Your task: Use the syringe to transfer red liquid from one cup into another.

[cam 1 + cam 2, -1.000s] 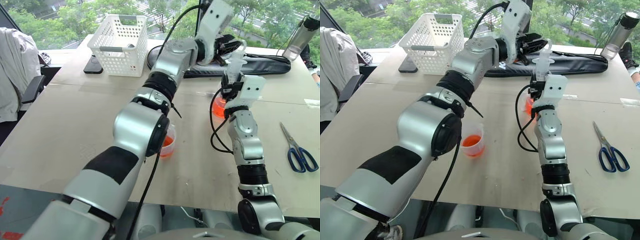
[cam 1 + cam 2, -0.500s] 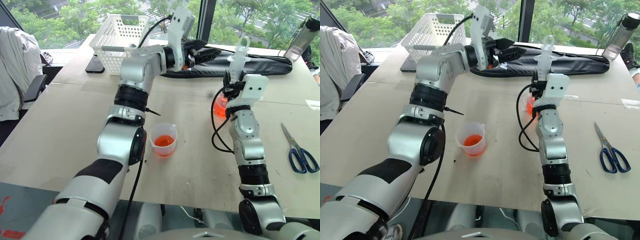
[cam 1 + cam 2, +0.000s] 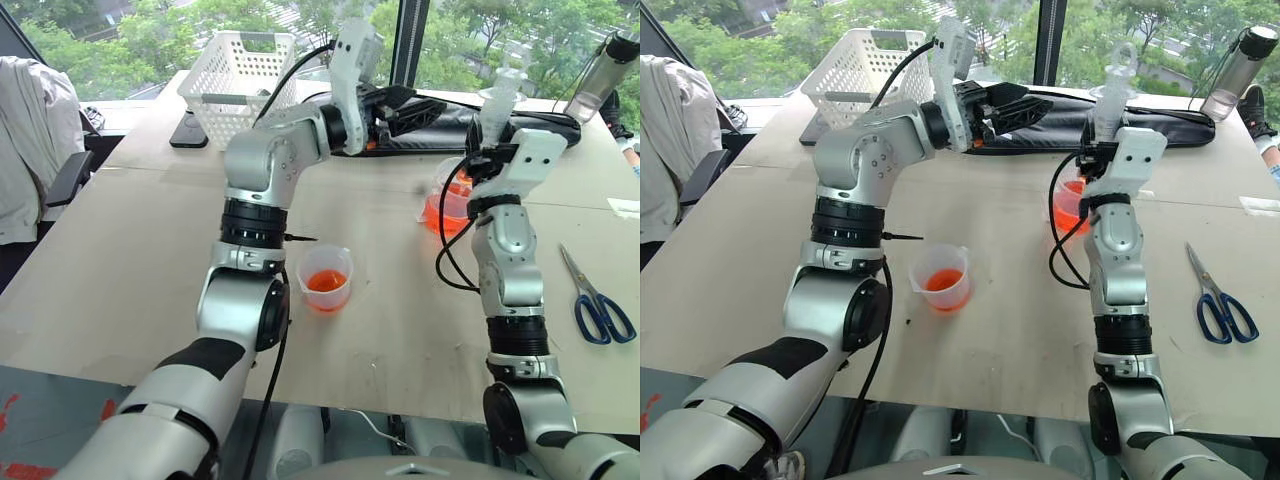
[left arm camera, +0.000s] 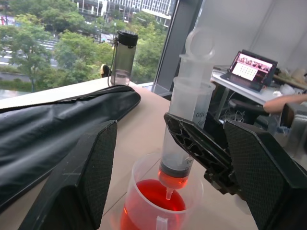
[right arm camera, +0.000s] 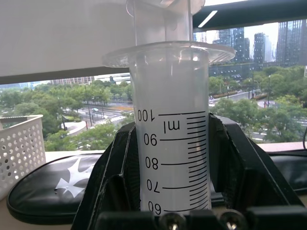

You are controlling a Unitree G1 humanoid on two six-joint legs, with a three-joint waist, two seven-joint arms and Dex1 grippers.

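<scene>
The right end effector [image 3: 1103, 150] is clamped on the barrel of the syringe [image 4: 188, 112], holding it upright with its nozzle tip just above the red liquid [image 4: 153, 190] in the taller cup [image 3: 447, 200] on the counter [image 3: 140, 250]. The barrel's scale marks show between the black fingers [image 5: 112, 167] in the right wrist view, and a little red sits below the dark plunger seal. The left end effector [image 3: 420, 108] hangs in the air just beside the syringe, its fingers [image 4: 84, 167] spread apart (nothing lies between them). The shorter cup [image 3: 325, 277], also holding red liquid, stands well apart nearer the counter's middle. A white basket [image 3: 238, 88], a long black bag [image 3: 530, 125], a bottle [image 3: 605, 70] and blue-handled scissors [image 3: 597, 300] lie around the counter.
</scene>
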